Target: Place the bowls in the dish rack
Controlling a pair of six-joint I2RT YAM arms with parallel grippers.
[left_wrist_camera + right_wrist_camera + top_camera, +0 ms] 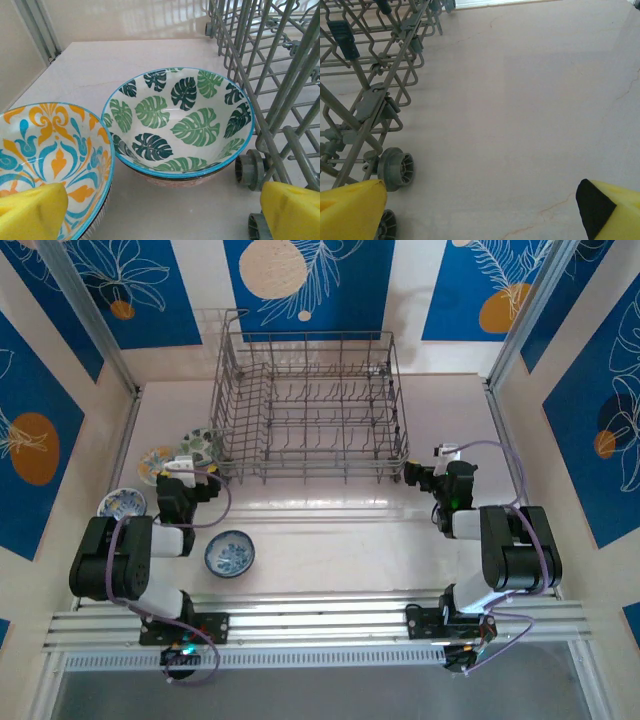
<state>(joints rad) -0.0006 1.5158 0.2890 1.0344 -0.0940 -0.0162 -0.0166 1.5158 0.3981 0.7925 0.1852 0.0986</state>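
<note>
Two arms sit at the near edge of the table [330, 530]. The rack [310, 410] stands empty at the far side, tines upright to take bowls on edge. The left gripper [161, 214], jaws spread wide and grasping nothing, faces a leaf bowl [180, 120] that rests just beside the rack's corner wheel [248, 170], apparently nested on another bowl. An orange bowl [50, 145] lies close at its left. (A blue bowl [229, 553] sits alone between the arms, and a fourth bowl [122, 504] lies near the left wall.) The right gripper [480, 215], likewise released, hovers over bare table beside the rack's right wheel [396, 169]. It is probably held clear because all the bowls lie on the left arm's side.
</note>
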